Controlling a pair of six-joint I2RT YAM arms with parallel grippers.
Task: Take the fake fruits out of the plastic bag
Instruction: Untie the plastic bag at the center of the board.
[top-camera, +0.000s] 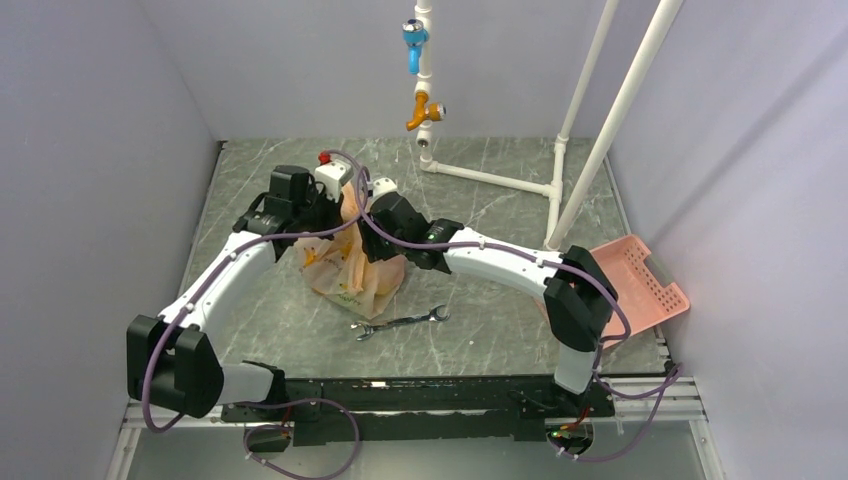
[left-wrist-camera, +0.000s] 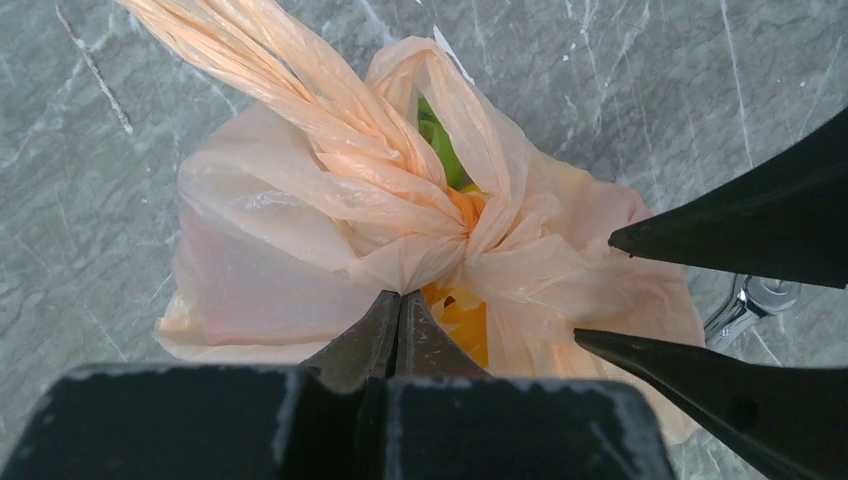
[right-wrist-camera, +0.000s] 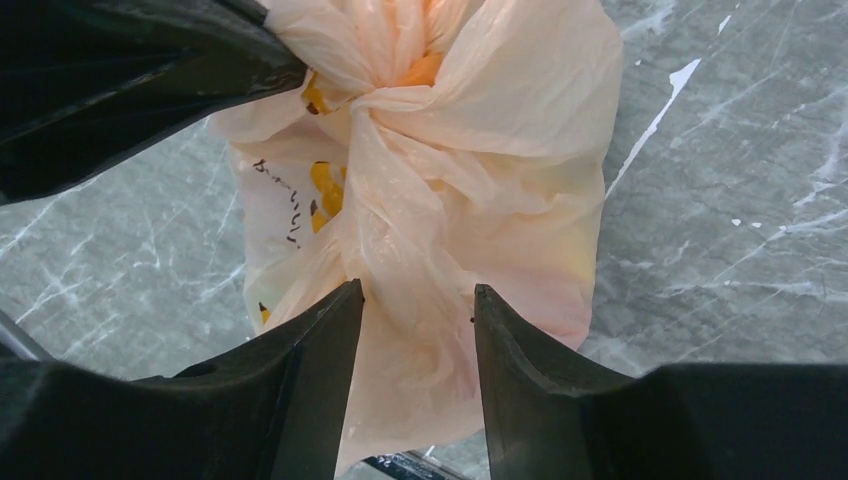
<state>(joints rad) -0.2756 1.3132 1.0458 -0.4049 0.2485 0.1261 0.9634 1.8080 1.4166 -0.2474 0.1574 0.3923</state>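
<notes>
nips the plastic bag (left-wrist-camera: 260, 270) with left gripper (left-wrist-camera: 400, 315) shut, straddles it with right gripper (right-wrist-camera: 418, 295) agape — may cinch the knot (left-wrist-camera: 465, 215) tighter if pulled.

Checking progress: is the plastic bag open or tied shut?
Tied shut. The plastic bag has its handles knotted on top; something green and yellow peeks through a gap.

No text could be read anywhere. The bag (right-wrist-camera: 480, 150) carried a short line of dark print (right-wrist-camera: 283, 200) beside its yellow spots (right-wrist-camera: 325, 190) (seen from the right wrist), too crumpled and small to make out.
</notes>
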